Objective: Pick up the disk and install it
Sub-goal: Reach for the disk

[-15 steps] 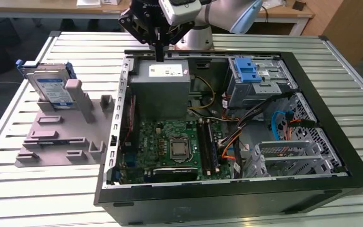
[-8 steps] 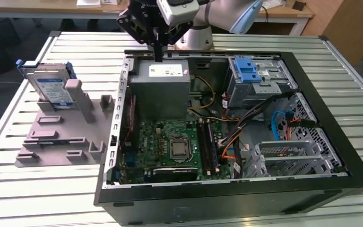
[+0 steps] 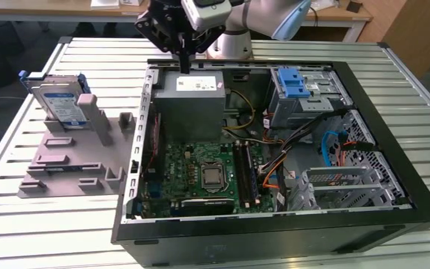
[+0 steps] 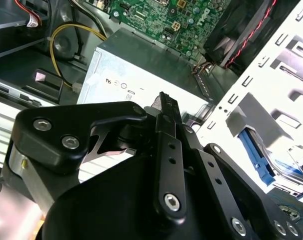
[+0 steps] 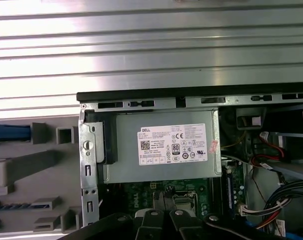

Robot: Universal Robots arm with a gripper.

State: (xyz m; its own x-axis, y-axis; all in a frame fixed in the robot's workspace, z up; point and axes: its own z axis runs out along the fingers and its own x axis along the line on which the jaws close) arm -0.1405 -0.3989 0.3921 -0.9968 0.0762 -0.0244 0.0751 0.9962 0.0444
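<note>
The disk (image 3: 58,103), silver with a white-and-blue label and a blue carrier frame, stands on edge in a grey fixture (image 3: 73,168) at the exterior view's left, outside the computer case. Its blue edge (image 5: 9,133) shows in the first wrist view. My gripper (image 3: 183,60) hangs well to the disk's right, over the back rim of the open case (image 3: 379,84), just above the grey power supply box (image 3: 192,103). Its black fingers are shut together with nothing between them, as both wrist views show (image 4: 164,102) (image 5: 164,197).
Inside the case lie a green motherboard (image 3: 200,168), loose cables (image 3: 327,140) and a metal drive bay with a blue latch (image 3: 293,84) at the back right. The slatted metal table (image 3: 43,224) surrounds the case. The power supply box (image 5: 161,145) is directly below the gripper.
</note>
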